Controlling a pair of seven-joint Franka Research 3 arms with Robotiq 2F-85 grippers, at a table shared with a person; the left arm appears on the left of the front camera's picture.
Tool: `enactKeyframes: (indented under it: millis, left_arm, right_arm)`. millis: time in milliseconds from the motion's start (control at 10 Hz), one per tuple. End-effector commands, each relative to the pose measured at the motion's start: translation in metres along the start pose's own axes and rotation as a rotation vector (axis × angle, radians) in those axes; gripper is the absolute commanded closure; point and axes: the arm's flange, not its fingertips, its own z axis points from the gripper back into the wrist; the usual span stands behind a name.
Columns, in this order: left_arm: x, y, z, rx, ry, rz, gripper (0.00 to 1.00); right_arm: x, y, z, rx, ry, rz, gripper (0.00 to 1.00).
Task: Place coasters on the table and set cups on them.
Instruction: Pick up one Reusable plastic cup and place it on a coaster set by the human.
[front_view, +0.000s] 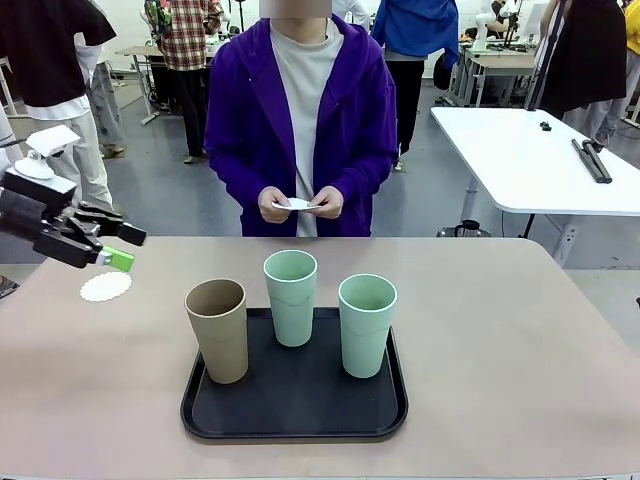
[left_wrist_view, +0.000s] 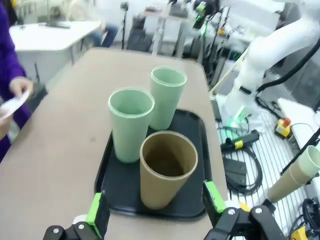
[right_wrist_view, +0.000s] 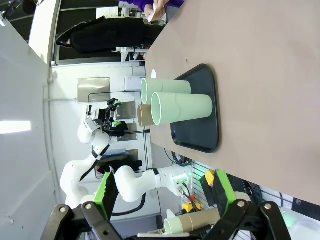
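Left gripper (front_view: 122, 246): hovering far left, pointing right, fingers spread, near a coaster (front_view: 105, 287)
Right gripper (right_wrist_view: 165, 192): hanging, fingers spread, empty

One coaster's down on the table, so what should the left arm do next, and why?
Probably move the open left tool toward the tan cup on the black tray: a bare coaster lies near the tool, and its wrist view already faces that cup.

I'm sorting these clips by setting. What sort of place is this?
Probably a robotics lab: a white robot arm beside the table, loose cables by its base, and a white worktable behind.
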Motion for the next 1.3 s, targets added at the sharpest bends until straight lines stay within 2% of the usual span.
enactKeyframes:
  millis: [0, 200, 400, 700, 800, 900, 1200]
  left_arm:
    - [-0.019, 0.028, -0.018, -0.148, -0.123, 0.015, 0.00]
    - [-0.046, 0.045, -0.029, -0.177, -0.190, 0.038, 0.00]
    - [-0.063, 0.048, -0.033, -0.211, -0.227, -0.017, 0.00]
    - [-0.079, 0.044, -0.053, -0.212, -0.126, -0.131, 0.00]
    - [-0.075, 0.041, -0.053, -0.161, -0.062, -0.129, 0.00]
    - [-0.075, 0.045, -0.049, -0.223, -0.174, -0.075, 0.00]
    - [-0.075, 0.045, -0.049, -0.223, -0.174, -0.075, 0.00]
  right_arm:
    - [0.002, 0.001, 0.000, 0.022, -0.003, 0.004, 0.00]
    - [0.002, 0.001, 0.000, 0.022, -0.003, 0.004, 0.00]
    - [0.002, 0.001, 0.000, 0.022, -0.003, 0.004, 0.00]
    - [0.002, 0.001, 0.000, 0.022, -0.003, 0.004, 0.00]
    - [0.002, 0.001, 0.000, 0.022, -0.003, 0.004, 0.00]
    - [0.002, 0.001, 0.000, 0.022, -0.003, 0.004, 0.00]
    - [0.002, 0.001, 0.000, 0.022, -0.003, 0.004, 0.00]
